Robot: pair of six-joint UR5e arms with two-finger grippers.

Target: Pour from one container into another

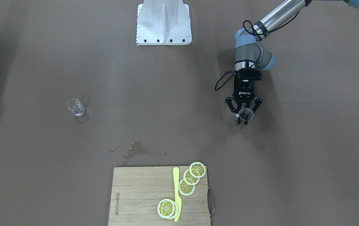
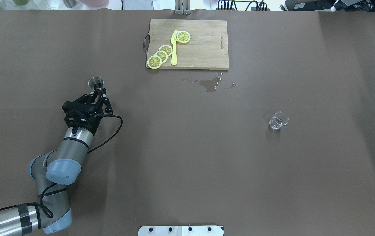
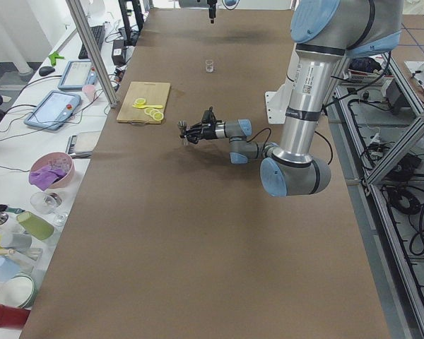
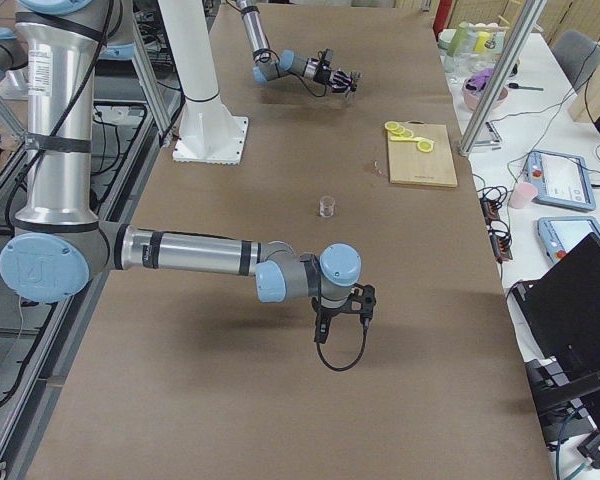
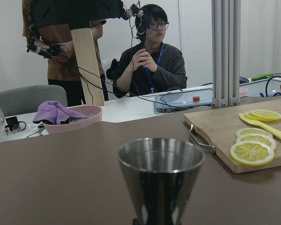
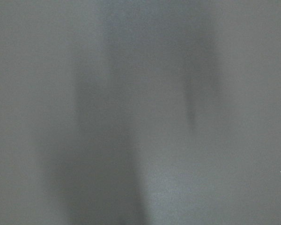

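The metal jigger (image 1: pixel 246 114) stands upright between the fingers of my left gripper (image 1: pixel 243 121), which is shut on its narrow waist. From overhead the jigger (image 2: pixel 96 82) shows its dark open top just beyond the gripper (image 2: pixel 98 94). It fills the lower middle of the left wrist view (image 5: pixel 160 180). The clear glass cup (image 2: pixel 277 121) stands alone on the table's other half, also seen as the cup (image 1: pixel 76 107). My right gripper (image 4: pixel 342 308) points down at the table well short of the cup (image 4: pixel 327 207). It is open. The right wrist view is a grey blur.
A wooden cutting board (image 2: pixel 203 49) with lemon slices (image 2: pixel 160 55) and a yellow knife (image 2: pixel 174 49) lies at the table's far edge. A wet patch (image 2: pixel 210 84) spreads in front of it. The white base plate (image 1: pixel 163 34) sits at the robot's side.
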